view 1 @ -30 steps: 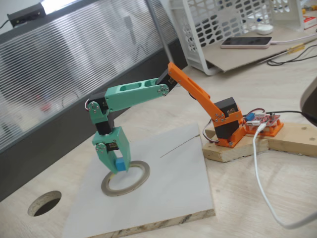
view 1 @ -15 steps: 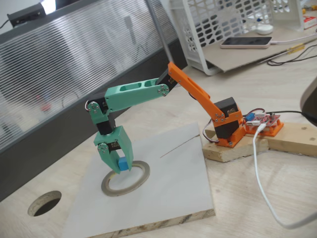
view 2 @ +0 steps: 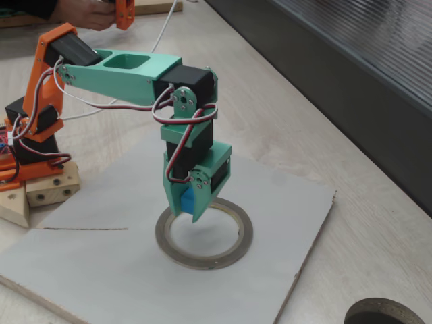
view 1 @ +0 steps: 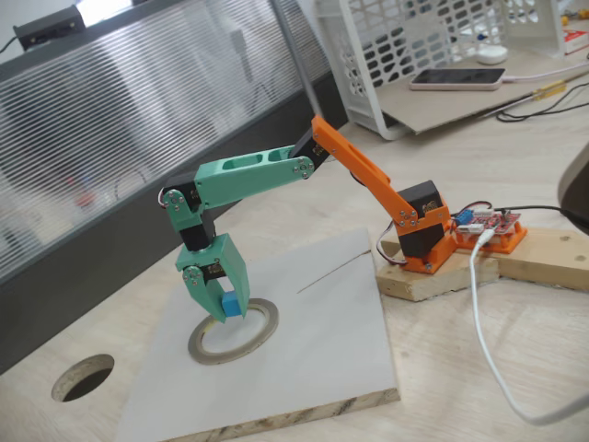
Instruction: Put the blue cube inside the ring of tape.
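- The green gripper (view 1: 224, 308) (view 2: 191, 209) points downward over the ring of tape (view 1: 233, 331) (view 2: 204, 233), its tips just above the ring's far-left part in one fixed view.
- It is clamped on the blue cube (view 1: 230, 304) (view 2: 187, 200), which sits between the jaws, lifted off the surface.
- In both fixed views the cube hangs over the ring's band or inner edge; I cannot tell which.
- The ring lies flat on a pale grey board (view 1: 313, 368) (view 2: 101, 270) resting on the wooden tabletop (view 1: 515, 350) (view 2: 378, 229).
- A dark round hole (view 1: 83, 378) (view 2: 374, 314) is cut in the tabletop, well apart from the ring.
- The arm's orange base (view 1: 423, 239) (view 2: 34, 135) stands on a wooden block beside the board.
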